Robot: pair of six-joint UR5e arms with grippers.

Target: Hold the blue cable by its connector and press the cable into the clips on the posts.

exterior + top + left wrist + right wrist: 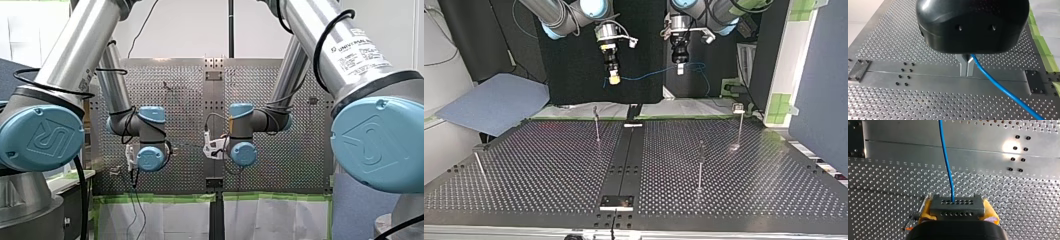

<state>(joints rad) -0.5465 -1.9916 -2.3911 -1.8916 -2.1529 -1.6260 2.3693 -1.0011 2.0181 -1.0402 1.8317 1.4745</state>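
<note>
The blue cable [649,74] hangs stretched between my two grippers, high above the far edge of the table. My right gripper [957,210] is shut on the cable's grey connector [957,205], a block with rows of small holes, held between yellow pads [925,211]. The cable [946,157] leaves the connector and runs straight ahead. My left gripper [966,73] has its metal fingers shut on the cable [1003,90], which trails off to one side. In the top view my right gripper [613,76] is at the left and my left gripper [680,67] at the right.
Thin posts with clips stand on the perforated table [549,170]: one near the middle left [597,125], one right of centre [700,167], one at the far right [740,125], and a leaning one at the left edge [479,165]. A blue-grey mat [494,102] lies beyond the table's left.
</note>
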